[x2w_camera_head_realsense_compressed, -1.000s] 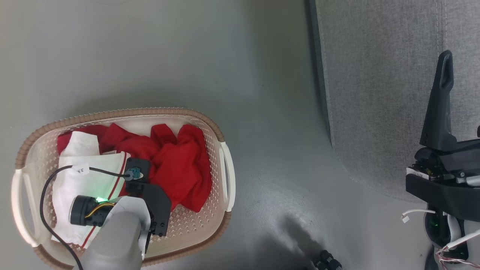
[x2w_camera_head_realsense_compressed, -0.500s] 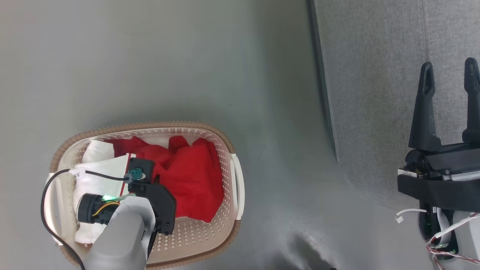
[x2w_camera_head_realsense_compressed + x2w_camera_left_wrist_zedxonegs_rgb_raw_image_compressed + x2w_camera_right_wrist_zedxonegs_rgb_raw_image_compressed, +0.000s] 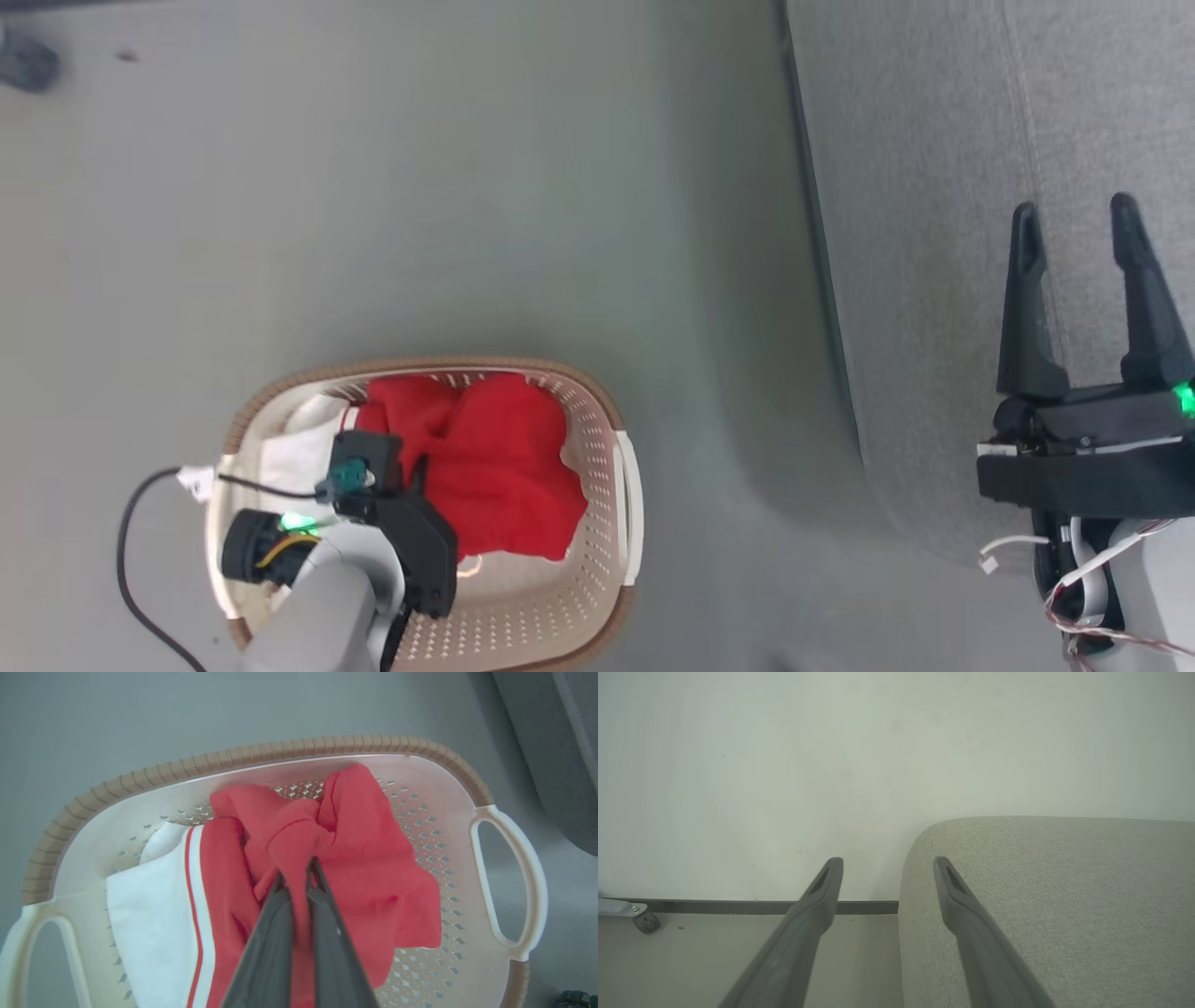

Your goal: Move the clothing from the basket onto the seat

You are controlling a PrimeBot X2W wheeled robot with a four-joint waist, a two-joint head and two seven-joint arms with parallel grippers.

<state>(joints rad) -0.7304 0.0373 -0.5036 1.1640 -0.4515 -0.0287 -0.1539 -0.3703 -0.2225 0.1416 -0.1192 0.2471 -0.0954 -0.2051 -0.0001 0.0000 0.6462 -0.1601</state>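
The cream basket (image 3: 621, 485) with a brown rim (image 3: 280, 750) stands on the floor at the lower left of the head view. Red clothing (image 3: 509, 467) with a white, red-striped piece (image 3: 149, 914) lies bunched inside it. In the left wrist view, my left gripper (image 3: 296, 871) is shut on a raised fold of the red clothing (image 3: 369, 858), the cloth pinched between its fingers. My left wrist (image 3: 401, 527) hangs over the basket's middle. My right gripper (image 3: 1078, 224) is open over the grey-green seat (image 3: 934, 187), with nothing between its fingers (image 3: 822, 882).
Grey floor lies between the basket and the seat's rounded corner (image 3: 924, 840). A pale wall (image 3: 784, 765) with a dark baseboard stands behind, and a small caster (image 3: 644, 922) sits by it. A dark object (image 3: 23, 61) lies at the far left. A black cable (image 3: 140, 560) trails from my left wrist.
The head camera has shifted, so the basket sits lower and further right in the picture. My right gripper has come further left into the picture, so both fingers now show. The red cloth is more gathered up.
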